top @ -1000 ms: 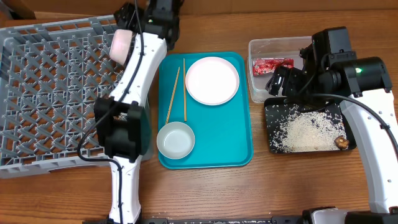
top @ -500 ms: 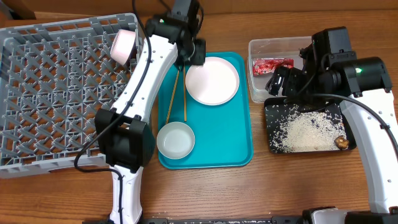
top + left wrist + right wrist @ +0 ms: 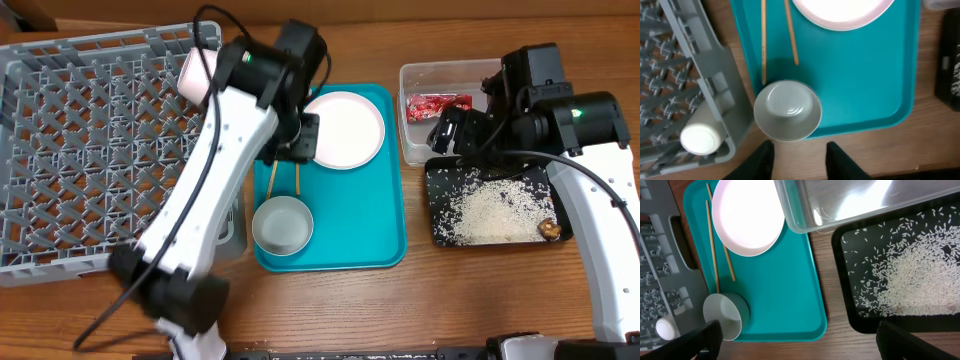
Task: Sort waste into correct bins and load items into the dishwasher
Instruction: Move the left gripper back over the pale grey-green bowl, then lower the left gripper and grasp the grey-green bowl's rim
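My left gripper [image 3: 292, 148] hovers over the teal tray's left side, above two wooden chopsticks [image 3: 763, 40]. Its jaws are partly apart with nothing between them [image 3: 800, 156]. A pale bowl [image 3: 787, 111] sits at the tray's near-left corner, and a pink-white plate [image 3: 345, 128] at the far end. A small white cup [image 3: 699, 138] lies in the corner of the grey rack [image 3: 80, 150], and another pale pink dish [image 3: 191, 72] is at its far right edge. My right gripper [image 3: 450, 130] is wide open [image 3: 807, 347] over the clear tub [image 3: 425, 72], which holds the red wrapper [image 3: 438, 105].
The teal tray [image 3: 370, 220] lies between the rack and the bins. The black tray [image 3: 440, 180] holds scattered rice [image 3: 495, 205] and a brown lump [image 3: 548, 228]. My left arm crosses the rack's right wall. Bare wood table runs along the front.
My left arm swung from the rack's far right corner to above the chopsticks on the teal tray, and its jaws narrowed. The right arm has not moved.
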Controlling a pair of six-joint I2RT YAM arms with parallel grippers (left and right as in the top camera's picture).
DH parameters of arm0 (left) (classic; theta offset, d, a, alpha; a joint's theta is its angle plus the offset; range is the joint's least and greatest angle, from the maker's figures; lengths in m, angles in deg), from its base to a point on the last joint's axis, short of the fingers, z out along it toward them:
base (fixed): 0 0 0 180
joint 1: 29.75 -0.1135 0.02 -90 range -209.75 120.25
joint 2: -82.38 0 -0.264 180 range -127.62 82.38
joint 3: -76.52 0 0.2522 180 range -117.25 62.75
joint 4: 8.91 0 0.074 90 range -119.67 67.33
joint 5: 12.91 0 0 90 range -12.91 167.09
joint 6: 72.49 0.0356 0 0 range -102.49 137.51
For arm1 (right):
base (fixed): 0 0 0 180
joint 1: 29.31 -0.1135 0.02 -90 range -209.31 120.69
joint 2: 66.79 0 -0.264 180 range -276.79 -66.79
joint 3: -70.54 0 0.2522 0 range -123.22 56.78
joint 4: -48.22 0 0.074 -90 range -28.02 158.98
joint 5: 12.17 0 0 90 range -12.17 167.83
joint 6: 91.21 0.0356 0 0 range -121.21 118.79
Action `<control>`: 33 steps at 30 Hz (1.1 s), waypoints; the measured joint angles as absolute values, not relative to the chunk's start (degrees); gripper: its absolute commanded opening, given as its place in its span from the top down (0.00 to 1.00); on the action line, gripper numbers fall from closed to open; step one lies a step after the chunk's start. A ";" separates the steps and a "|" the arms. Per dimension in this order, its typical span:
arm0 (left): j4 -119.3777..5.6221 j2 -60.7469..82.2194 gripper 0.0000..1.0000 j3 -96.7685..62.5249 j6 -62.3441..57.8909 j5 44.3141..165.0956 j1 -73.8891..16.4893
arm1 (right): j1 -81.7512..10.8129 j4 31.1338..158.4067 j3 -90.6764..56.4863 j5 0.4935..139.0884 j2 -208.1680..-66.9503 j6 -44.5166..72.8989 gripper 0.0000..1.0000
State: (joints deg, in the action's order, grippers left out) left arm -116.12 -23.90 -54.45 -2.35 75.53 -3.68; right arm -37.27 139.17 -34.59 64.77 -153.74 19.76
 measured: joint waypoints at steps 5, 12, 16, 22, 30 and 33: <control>-102.05 -17.01 0.36 -33.71 1.37 74.89 -3.93 | -37.27 139.17 -34.59 64.80 -153.74 19.79 0.00; -81.74 -18.98 0.44 -17.25 19.29 76.25 -6.39 | -37.27 139.19 -34.59 64.80 -153.74 19.74 0.00; -80.65 -20.68 0.51 -15.70 27.75 77.82 -7.86 | -37.27 139.19 -34.59 64.77 -153.74 19.76 0.00; -80.67 -24.95 0.57 -15.57 34.68 79.81 -8.91 | -37.27 139.19 -34.59 64.82 -153.74 19.76 0.00; -81.91 -25.54 0.60 -15.44 38.13 81.71 -8.91 | -37.27 139.17 -34.59 64.82 -153.74 19.74 0.00; -80.80 -25.56 0.60 -14.15 38.74 81.78 -8.91 | -37.27 139.19 -34.59 64.82 -153.74 19.76 0.00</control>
